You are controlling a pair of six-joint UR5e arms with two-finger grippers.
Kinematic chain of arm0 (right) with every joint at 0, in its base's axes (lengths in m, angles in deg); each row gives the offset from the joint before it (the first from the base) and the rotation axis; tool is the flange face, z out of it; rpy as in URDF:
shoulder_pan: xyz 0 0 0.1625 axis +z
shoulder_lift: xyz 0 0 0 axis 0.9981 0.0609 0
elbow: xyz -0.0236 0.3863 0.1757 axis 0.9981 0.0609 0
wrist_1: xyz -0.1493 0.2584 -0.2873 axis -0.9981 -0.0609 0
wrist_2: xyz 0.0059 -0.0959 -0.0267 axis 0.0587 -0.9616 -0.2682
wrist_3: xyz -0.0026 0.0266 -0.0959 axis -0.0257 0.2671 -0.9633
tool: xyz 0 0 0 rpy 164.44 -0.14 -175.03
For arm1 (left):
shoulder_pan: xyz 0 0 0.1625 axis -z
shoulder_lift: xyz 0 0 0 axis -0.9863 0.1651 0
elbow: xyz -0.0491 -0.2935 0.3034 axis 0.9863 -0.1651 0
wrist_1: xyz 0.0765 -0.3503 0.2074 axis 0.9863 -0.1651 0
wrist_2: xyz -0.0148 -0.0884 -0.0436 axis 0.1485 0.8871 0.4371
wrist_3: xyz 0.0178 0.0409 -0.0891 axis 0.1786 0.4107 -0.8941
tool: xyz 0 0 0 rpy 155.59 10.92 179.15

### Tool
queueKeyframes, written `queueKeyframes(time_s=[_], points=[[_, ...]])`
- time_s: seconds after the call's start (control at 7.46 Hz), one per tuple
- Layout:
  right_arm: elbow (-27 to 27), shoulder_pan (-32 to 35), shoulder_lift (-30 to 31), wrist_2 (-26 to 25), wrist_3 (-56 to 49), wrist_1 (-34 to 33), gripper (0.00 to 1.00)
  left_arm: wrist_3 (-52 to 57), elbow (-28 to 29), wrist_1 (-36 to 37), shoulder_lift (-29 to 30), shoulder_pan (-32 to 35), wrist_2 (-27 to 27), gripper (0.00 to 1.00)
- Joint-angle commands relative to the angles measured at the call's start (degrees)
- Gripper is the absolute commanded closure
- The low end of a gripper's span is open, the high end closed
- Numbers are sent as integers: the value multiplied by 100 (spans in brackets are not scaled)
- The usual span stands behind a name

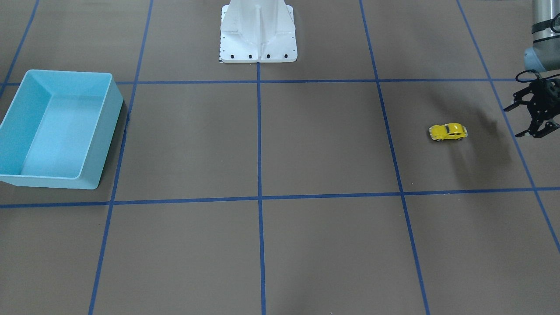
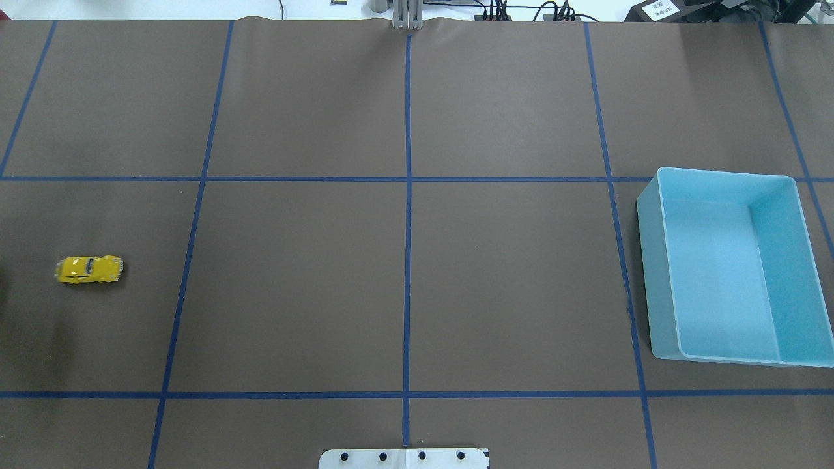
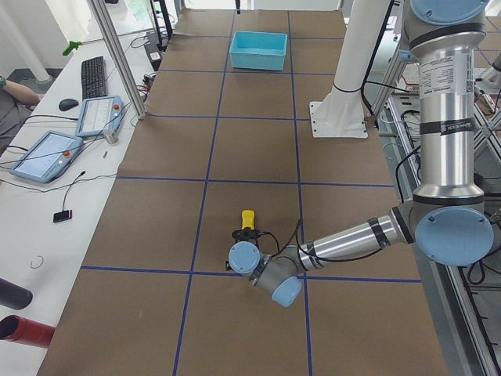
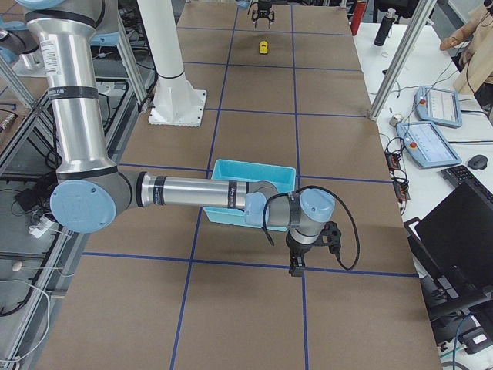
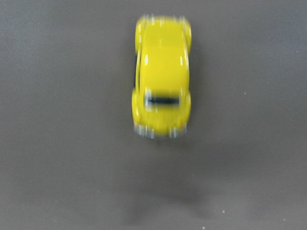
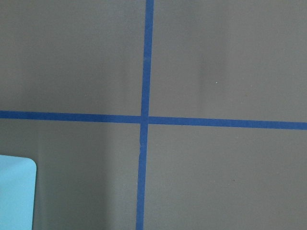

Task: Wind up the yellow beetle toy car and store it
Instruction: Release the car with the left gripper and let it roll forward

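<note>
The yellow beetle toy car is right under my left wrist camera, blurred but whole, rolling on its wheels on the brown worktop. In the front-facing view it is in the square on the robot's left, well apart from the blue bin at the other end.

The left gripper hangs near the car but off to one side of it, not touching. Its fingers are spread wide and have nothing between them. The right gripper hovers just beside the bin, pointing down. I see it only from the side camera, so I cannot tell how its fingers stand (its own wrist view gives me only tape lines and a corner of the bin).

As I judge it, the task is under way. The car has been wound and let go and is rolling by itself, and it is not in the bin. Still to come are the rest of the roll across and the storing.

My count is one car, one bin and two grippers.
</note>
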Motion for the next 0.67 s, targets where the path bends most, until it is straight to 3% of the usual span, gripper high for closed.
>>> queueKeyframes(time_s=[0.0, 0.54], points=[[0, 0, 0, 0, 0, 0, 0, -113, -82, -47, 2, 99, 139, 0], [-1, 0, -69, -17, -9, 305, 0, -3137, -855, -30, 256, 64, 176, 0]])
